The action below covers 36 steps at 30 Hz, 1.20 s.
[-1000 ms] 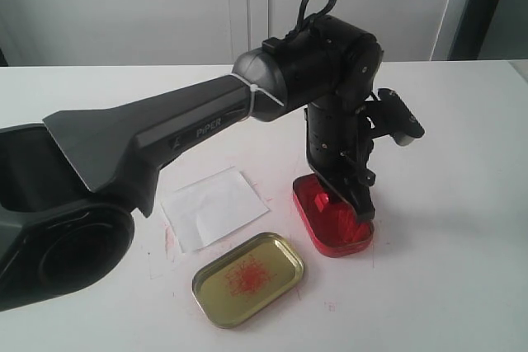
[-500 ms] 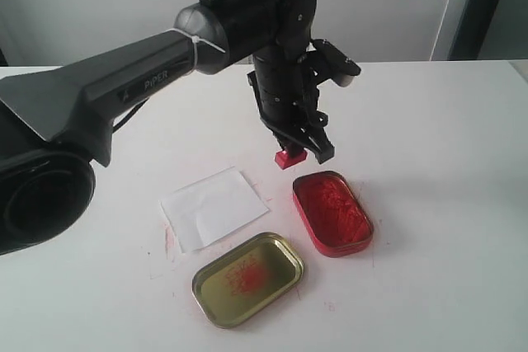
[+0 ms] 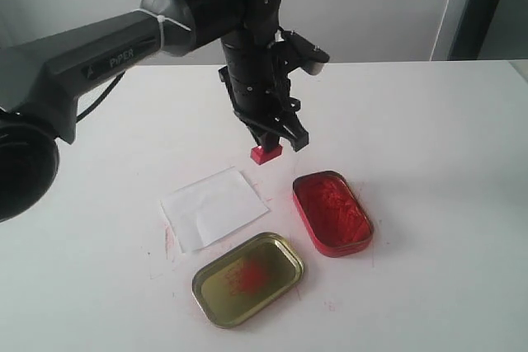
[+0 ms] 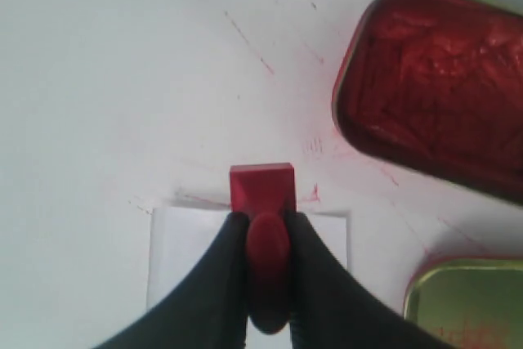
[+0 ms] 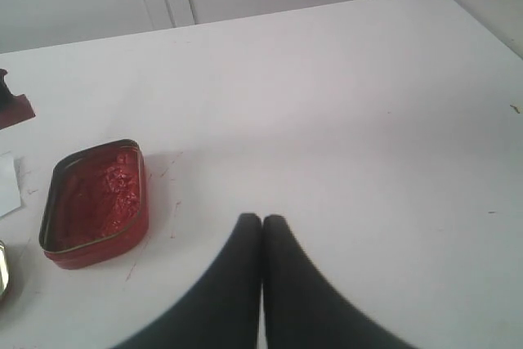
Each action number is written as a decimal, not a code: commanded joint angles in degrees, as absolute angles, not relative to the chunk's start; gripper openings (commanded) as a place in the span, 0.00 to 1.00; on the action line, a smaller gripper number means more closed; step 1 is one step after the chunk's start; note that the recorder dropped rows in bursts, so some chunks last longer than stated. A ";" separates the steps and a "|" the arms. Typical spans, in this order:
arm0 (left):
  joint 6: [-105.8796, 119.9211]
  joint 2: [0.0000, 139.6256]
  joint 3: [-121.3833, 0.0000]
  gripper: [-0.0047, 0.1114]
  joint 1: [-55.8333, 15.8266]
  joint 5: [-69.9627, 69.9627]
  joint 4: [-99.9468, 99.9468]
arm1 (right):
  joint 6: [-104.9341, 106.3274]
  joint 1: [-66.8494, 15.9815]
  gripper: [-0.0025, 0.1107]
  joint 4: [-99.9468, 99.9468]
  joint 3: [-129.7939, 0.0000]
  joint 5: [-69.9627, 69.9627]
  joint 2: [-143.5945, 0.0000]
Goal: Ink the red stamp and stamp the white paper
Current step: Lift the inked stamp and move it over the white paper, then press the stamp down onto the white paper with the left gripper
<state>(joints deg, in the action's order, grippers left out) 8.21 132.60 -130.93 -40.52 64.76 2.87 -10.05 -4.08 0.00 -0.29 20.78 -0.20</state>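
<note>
My left gripper [image 3: 275, 143] [image 4: 265, 220] is shut on the red stamp [image 3: 265, 152] [image 4: 261, 187], pinching its rounded knob with the block base pointing down. The stamp hangs in the air between the ink tin [image 3: 332, 212] [image 4: 437, 87] and the white paper [image 3: 214, 206] [image 4: 184, 255], just past the paper's far right corner. The paper lies flat on the table. In the right wrist view my right gripper [image 5: 262, 219] is shut with nothing in it, well up over bare table, and the ink tin [image 5: 96, 200] lies off to one side of it.
A gold-coloured tin lid [image 3: 248, 278] [image 4: 466, 304] smeared with red lies open side up near the front, close to the paper and the tin. Red ink smudges mark the white tabletop [image 3: 429, 146] around them. A pale wall stands behind the table.
My left gripper has lifted the stamp out of the ink tin and carried it up and to the left, towards the paper. The right gripper shows in no earlier frame.
</note>
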 commanded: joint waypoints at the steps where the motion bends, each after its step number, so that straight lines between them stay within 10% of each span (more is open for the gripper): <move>1: 7.70 128.68 -124.74 0.04 -39.44 69.96 2.42 | -10.27 -4.43 0.02 0.00 0.00 19.98 0.00; 12: 7.40 116.67 -98.83 0.04 -38.28 56.73 2.68 | -10.27 -4.43 0.02 0.00 0.00 19.98 0.00; 36: 7.42 111.60 -84.81 0.04 -36.01 34.87 0.88 | -10.27 -4.43 0.02 0.00 0.00 19.98 0.00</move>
<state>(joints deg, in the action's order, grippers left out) 7.82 112.10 -86.08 -36.01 36.58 1.94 -10.05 -4.08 0.00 -0.29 20.78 -0.20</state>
